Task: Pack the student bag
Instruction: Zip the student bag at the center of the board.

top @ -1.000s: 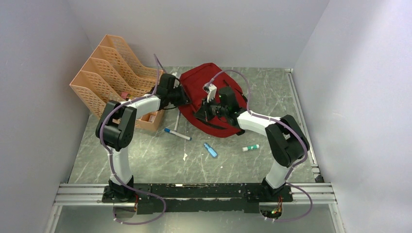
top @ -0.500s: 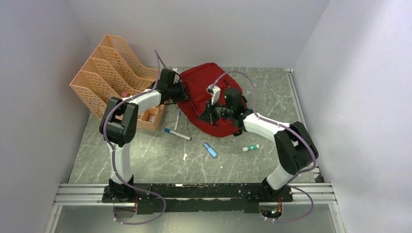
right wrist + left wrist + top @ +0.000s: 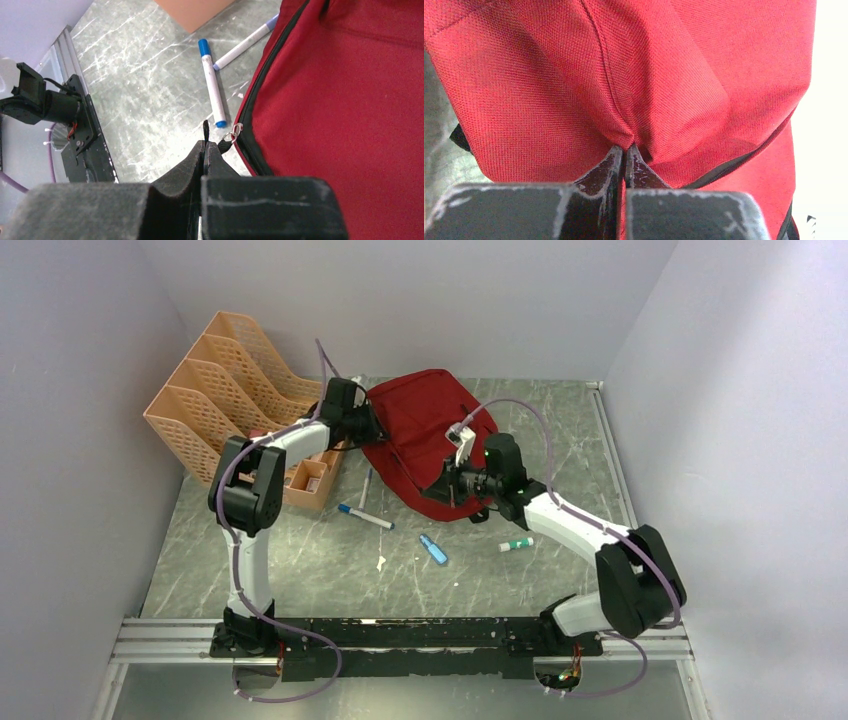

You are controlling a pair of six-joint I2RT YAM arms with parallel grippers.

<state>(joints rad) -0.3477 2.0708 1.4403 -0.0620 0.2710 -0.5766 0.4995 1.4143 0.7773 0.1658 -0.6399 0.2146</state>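
Grey marbled counter (image 3: 290,570) between pale walls (image 3: 400,300) carried the student bag (image 3: 420,430) at twelve o'clock; we saw left jaws pinching its red fabric, right jaws clamped on its zipper pull (image 3: 225,143).

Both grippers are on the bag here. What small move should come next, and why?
Probably the right gripper should draw the zipper pull along its black track while the left gripper holds the student bag fabric taut. Both are shut on their grips, and the marker lies unpacked on the table.
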